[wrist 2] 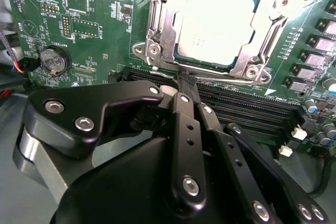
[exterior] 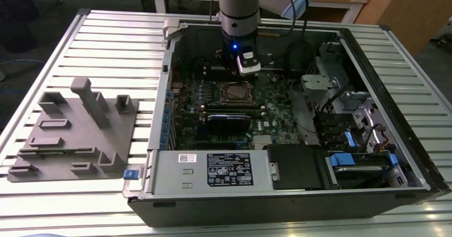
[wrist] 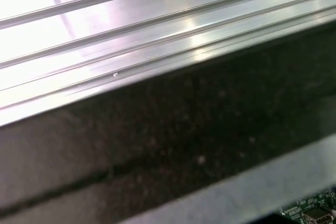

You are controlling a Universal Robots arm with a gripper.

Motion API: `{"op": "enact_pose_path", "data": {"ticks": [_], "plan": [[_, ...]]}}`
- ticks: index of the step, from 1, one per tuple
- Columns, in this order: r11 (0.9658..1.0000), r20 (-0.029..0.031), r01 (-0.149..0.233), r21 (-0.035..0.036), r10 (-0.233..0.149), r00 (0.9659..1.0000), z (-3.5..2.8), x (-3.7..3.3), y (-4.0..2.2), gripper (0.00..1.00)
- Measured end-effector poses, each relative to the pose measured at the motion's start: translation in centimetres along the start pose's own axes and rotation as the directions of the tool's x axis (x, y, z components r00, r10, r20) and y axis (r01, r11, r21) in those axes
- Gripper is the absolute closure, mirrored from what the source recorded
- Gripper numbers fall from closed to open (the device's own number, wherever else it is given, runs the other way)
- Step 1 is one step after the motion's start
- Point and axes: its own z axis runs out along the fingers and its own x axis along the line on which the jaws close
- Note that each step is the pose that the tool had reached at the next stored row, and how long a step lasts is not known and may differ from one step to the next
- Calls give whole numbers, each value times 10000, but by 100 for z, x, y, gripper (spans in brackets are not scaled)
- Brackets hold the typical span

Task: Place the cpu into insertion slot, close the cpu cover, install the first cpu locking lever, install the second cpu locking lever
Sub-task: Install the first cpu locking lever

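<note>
In the second wrist view you see the cpu seated in its socket, the cpu cover lying flat around it. Your gripper has its fingers clenched together, tips just beside the cover's edge. The exterior view places the insertion slot on the green board, inside the open case on the worktop

An open computer case lies on the slatted bench, its green board facing up. The arm stands at the top centre of the frame, and its claw hangs just above the square slot at mid-frame. A grey fixture sits on the bench at the left.
</note>
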Motion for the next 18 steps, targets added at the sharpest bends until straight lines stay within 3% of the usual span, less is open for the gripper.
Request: {"op": "enact_pose_path", "data": {"ticks": [5, 11, 18], "plan": [[10000, 4, 1, -10, -1, 10000, -16, -2, 2, 89], [9999, 37, -8, -129, 8, 10000, -16, -1, 2, 89], [9999, 42, -6, -134, 7, 10000, -15, 2, 13, 89]]}}
